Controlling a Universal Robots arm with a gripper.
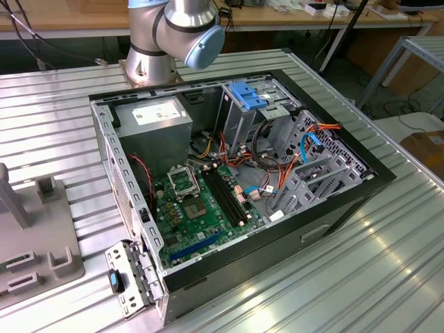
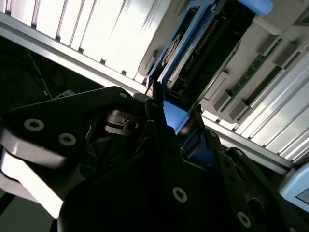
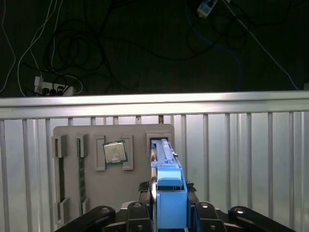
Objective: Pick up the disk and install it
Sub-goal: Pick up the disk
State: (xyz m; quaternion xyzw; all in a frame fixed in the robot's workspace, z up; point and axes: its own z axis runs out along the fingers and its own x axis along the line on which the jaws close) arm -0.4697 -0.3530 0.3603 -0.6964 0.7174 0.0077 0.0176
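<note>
The end effector (image 3: 169, 192) is closed narrowly on the disk (image 3: 163, 151), its dark fingers (image 3: 145, 209) pressed against both sides of the blue rail frame; in both wrist views the disk (image 2: 193, 53) stands on edge at the end slot of a grey fixture tray (image 3: 140, 179), and whether it is seated or just lifted cannot be told. On the tray, a processor chip (image 3: 115, 152) sits just beside the slot and memory sticks (image 3: 81, 175) lie farther along. The tray lies near the edge rail of the ribbed metal table (image 3: 241, 159); past that edge is dark floor with loose cables (image 3: 72, 53). To the disk's other side the table is bare. In the exterior view the computer case (image 1: 333, 208) lies open on its side, with a blue-topped drive cage (image 1: 246, 94) and a power supply box (image 1: 152, 121) whose white sticker is too small to read
</note>
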